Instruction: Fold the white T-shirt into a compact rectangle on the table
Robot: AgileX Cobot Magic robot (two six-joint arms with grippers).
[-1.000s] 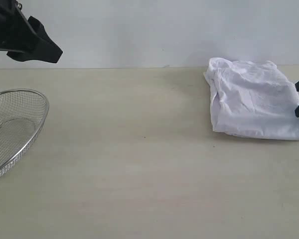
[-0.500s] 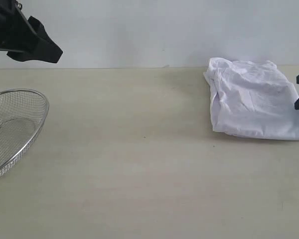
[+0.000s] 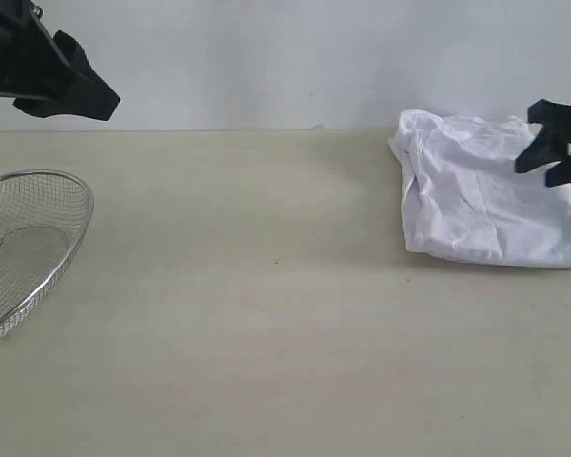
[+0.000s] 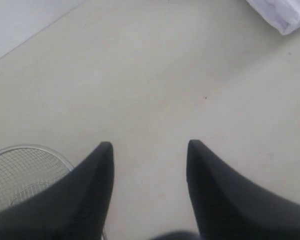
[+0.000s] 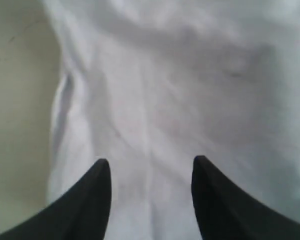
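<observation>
**Exterior view.** A folded, creased white cotton T-shirt point(image 3: 490, 195) lies at the far right of the broad beige matte table point(image 3: 266, 333). The black right gripper point(image 3: 552, 152) hangs over the shirt's far right part, jaws parted, no cloth pinched. The black left gripper point(image 3: 76, 90) is raised at upper left. A round steel wire-mesh basket point(image 3: 24, 238) rests on the table at the left edge.

**Left wrist view.** The left gripper point(image 4: 150, 150) is spread and empty over bare table. The basket point(image 4: 25, 170) lies beneath one finger, and the shirt's corner point(image 4: 285, 12) is well apart.

**Right wrist view.** The right gripper point(image 5: 150, 167) is spread over the shirt point(image 5: 180, 90), grasping nothing.
</observation>
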